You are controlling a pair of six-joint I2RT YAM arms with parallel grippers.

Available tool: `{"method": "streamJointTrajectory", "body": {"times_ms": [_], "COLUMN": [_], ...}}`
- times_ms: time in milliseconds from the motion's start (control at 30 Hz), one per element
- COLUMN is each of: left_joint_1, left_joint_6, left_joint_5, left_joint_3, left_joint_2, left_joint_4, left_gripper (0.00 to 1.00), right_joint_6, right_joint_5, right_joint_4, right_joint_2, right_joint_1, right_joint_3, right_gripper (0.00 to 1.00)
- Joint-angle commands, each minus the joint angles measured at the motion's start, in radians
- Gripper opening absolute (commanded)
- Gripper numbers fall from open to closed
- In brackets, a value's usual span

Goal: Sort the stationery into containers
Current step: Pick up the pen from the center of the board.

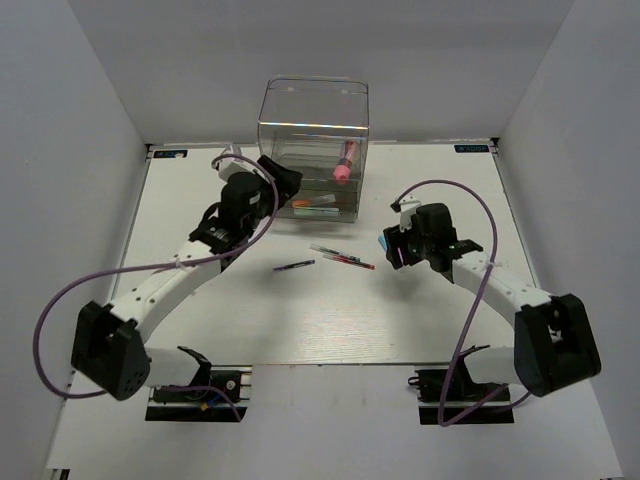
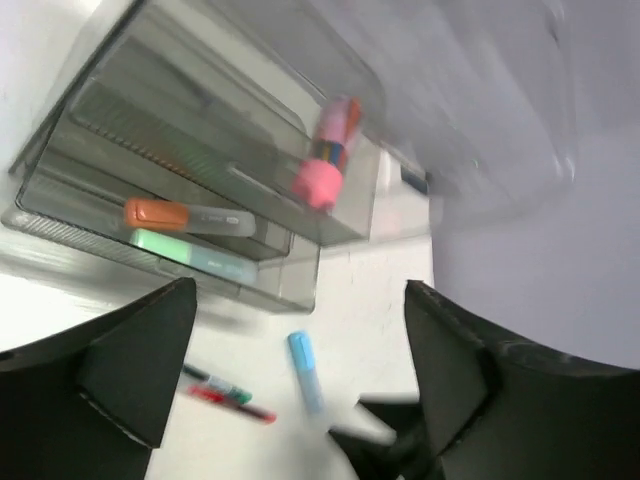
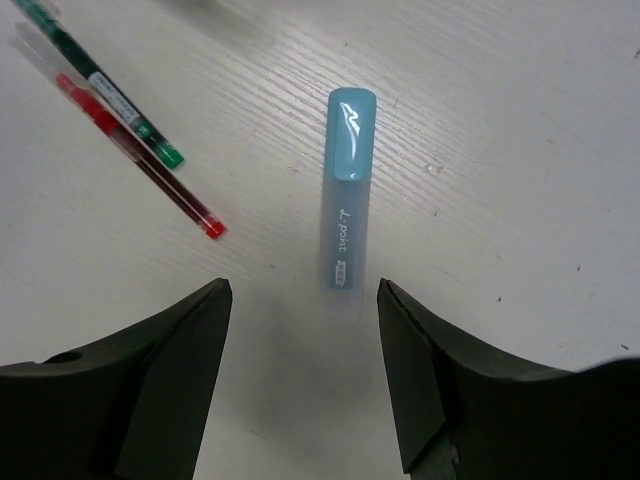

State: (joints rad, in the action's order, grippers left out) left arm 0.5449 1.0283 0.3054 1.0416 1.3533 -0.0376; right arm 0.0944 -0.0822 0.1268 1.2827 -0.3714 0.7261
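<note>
Beneath right end effector [image 3: 305,292], spread, empty: "L-point" light-blue marker [image 3: 349,190]; left end effector [image 2: 300,290] spread.

The light-blue marker [image 3: 350,190] carried "L-point" in white script along its barrel, below a white swoosh sign on the cap; smaller print beneath was unreadable.

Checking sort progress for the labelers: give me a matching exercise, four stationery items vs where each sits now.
Things:
1. pink-capped tube
2. orange-capped marker
3. light-blue marker
4. red pen

Places:
A. on the table, right alongside the green pen
B. in the organizer's top bin
C. in a shallow drawer
D. on the table, just ahead of the open right pincer

Pairs: 1-B, 2-C, 3-D, 4-A
</note>
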Motion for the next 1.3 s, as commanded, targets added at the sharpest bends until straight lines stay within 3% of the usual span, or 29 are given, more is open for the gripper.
{"method": "streamJointTrajectory", "body": {"times_ms": [0,67,267,400,567,667,800,900,1100,1267], "left_joint_1": [-0.005,-0.005,-0.005,-0.005,-0.005,-0.005,-0.005,-0.005,-0.005,-0.005], "left_joint_6": [-0.385,-0.559,-0.750,-0.781,-0.772,-0.754,-0.731,-0.711,-0.692,-0.674], "left_joint_5": [-0.181,-0.314,-0.494,-0.446,-0.528,-0.537,-0.537,-0.537,-0.503,-0.470], "left_joint_3": [-0.064,-0.100,-0.071,-0.058,-0.069,-0.058,-0.049,-0.049,-0.049,-0.049], "left_joint_2": [-0.124,-0.157,-0.157,-0.157,-0.135,-0.106,-0.094,-0.083,-0.065,-0.056], "left_joint_4": [0.051,0.070,-0.114,-0.156,-0.125,-0.145,-0.145,-0.145,-0.145,-0.163], "left_gripper": [0.95,0.97,0.98,0.99,0.99,0.99,0.99,0.99,0.99,0.99], "right_joint_6": [0.033,0.039,0.070,0.079,0.074,0.083,0.099,0.125,0.224,0.381], "right_joint_5": [0.033,0.048,0.074,0.114,0.091,0.041,-0.028,-0.068,-0.283,-0.346], "right_joint_4": [-0.047,-0.049,-0.065,-0.062,-0.036,-0.012,0.043,0.079,0.108,0.154], "right_joint_2": [0.085,0.119,0.302,0.374,0.425,0.444,0.458,0.431,0.210,0.178], "right_joint_1": [-0.006,-0.008,-0.011,-0.008,-0.006,0.002,0.002,-0.001,-0.050,-0.112], "right_joint_3": [0.061,0.079,0.157,0.203,0.220,0.222,0.237,0.249,0.271,0.381], "right_gripper": [0.66,0.68,0.70,0.71,0.70,0.58,0.22,0.04,0.00,0.00]}}
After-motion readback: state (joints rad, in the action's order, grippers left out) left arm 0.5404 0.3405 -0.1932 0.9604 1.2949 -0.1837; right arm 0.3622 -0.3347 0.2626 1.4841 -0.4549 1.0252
